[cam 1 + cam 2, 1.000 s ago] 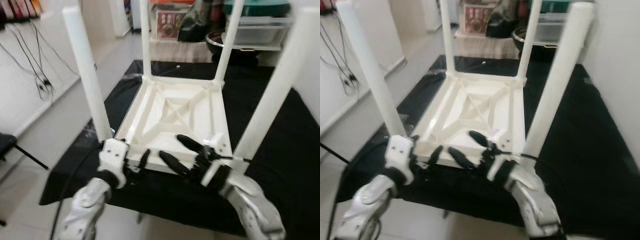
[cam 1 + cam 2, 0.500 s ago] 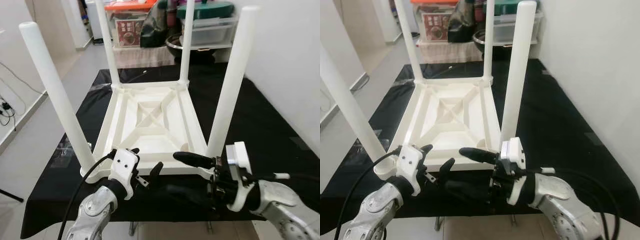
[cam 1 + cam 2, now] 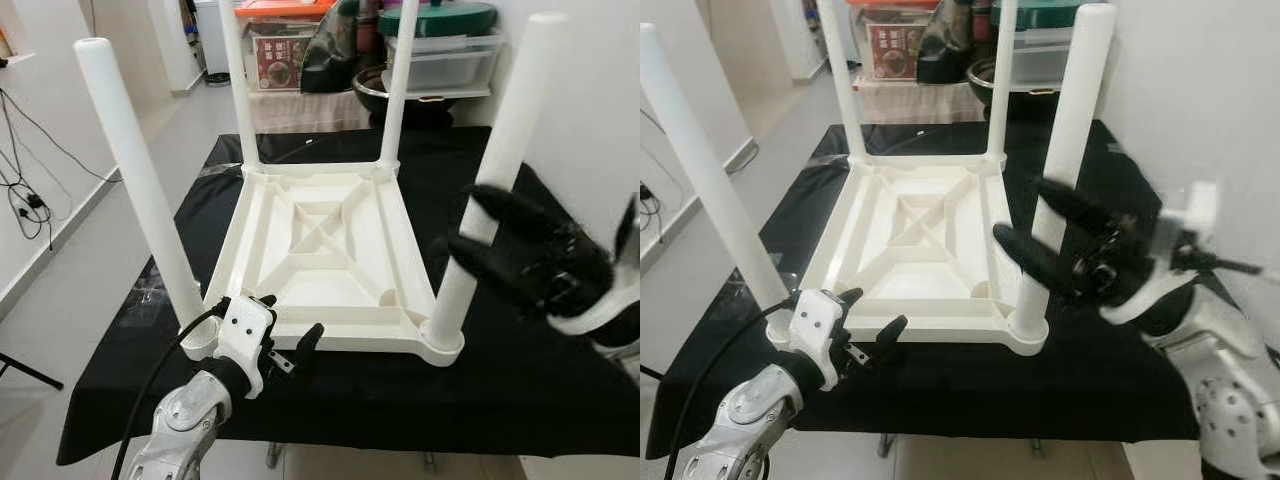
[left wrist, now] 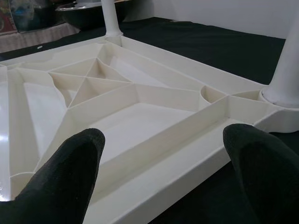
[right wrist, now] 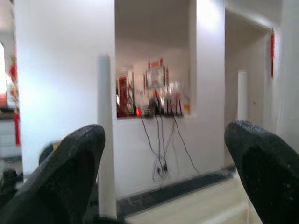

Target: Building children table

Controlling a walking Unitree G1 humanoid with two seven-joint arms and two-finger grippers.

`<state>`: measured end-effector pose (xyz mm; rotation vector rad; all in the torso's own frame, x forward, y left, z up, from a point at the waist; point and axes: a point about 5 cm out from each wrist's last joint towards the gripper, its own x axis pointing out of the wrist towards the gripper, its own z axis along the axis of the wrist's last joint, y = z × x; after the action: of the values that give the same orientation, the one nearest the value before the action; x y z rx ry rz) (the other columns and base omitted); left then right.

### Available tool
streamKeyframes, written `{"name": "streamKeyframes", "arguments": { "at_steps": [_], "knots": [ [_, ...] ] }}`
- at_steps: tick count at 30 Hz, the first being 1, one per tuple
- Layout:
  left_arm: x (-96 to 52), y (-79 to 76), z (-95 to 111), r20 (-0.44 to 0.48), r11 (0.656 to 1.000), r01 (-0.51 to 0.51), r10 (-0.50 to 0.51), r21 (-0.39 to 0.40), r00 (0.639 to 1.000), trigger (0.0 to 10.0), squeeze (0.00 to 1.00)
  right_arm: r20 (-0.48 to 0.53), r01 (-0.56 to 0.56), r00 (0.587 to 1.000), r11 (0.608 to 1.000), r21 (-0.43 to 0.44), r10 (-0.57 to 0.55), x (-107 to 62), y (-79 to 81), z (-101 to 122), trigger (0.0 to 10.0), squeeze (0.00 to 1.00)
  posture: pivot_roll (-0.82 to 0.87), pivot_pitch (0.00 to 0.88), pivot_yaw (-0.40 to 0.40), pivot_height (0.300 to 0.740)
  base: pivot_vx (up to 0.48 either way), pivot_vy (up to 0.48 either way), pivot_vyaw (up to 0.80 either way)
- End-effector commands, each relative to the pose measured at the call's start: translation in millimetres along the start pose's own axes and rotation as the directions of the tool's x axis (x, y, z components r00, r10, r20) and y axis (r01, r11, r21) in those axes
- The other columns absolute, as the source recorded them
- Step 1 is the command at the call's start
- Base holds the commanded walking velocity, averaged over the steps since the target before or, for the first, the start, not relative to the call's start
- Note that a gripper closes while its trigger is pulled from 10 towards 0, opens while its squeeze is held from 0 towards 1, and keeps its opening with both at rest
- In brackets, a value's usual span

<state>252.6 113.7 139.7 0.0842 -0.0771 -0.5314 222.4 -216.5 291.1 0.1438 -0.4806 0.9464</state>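
Observation:
A white children's table (image 3: 320,250) lies upside down on a black-covered worktop (image 3: 520,380), its four legs pointing up. My left gripper (image 3: 290,318) is open at the front rim near the near-left leg (image 3: 140,190). In the left wrist view its fingers (image 4: 65,182) face the ribbed underside (image 4: 117,93) with nothing between them. My right gripper (image 3: 468,220) is open in the air, pointing left, at mid-height in front of the near-right leg (image 3: 490,190). It holds nothing. Between its fingers (image 5: 261,168), the right wrist view looks past a distant white leg (image 5: 106,135).
Behind the worktop stand clear storage boxes (image 3: 440,60), a dark bowl (image 3: 385,85) and a red-printed box (image 3: 275,60). A white wall (image 3: 600,100) runs close along the right. Open floor with cables (image 3: 30,200) lies to the left.
My right gripper has lifted from the table's front rim up and to the right, in front of the near-right leg. The head camera has shifted. The left gripper has shifted a little sideways.

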Motion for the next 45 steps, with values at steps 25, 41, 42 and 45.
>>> {"name": "streamKeyframes", "arguments": {
  "at_steps": [25,41,42,45],
  "knots": [
    [-5.0,-11.3,33.0,0.203,0.992,0.126,-0.122,-0.007,0.972,10.0,0.0,0.004,0.454,0.884,0.858,-0.242,-0.467,18.4,-31.9,17.3,10.0,0.0,-0.09,0.054,0.02,0.74,0.0,0.0,0.0],
    [-16.6,1.2,51.7,0.28,0.997,0.073,-0.078,0.025,0.957,10.0,0.0,-0.213,0.33,0.911,0.934,-0.136,-0.353,-14.8,6.3,-21.2,10.0,0.0,-0.1,0.054,0.018,0.74,0.0,0.0,0.0],
    [-16.1,0.9,51.9,0.282,0.997,0.074,-0.078,0.027,0.956,10.0,0.0,-0.213,0.313,0.918,0.942,-0.124,-0.334,-12.5,9.0,-21.6,10.0,0.0,-0.1,0.051,0.018,0.74,0.0,0.0,0.0],
    [-15.2,0.9,51.8,0.283,0.997,0.072,-0.077,0.029,0.956,10.0,0.0,-0.198,0.256,0.941,0.961,-0.105,-0.273,-0.5,16.8,-18.5,10.0,0.0,-0.1,0.044,0.01,0.74,0.0,0.0,0.0]
  ]
}}
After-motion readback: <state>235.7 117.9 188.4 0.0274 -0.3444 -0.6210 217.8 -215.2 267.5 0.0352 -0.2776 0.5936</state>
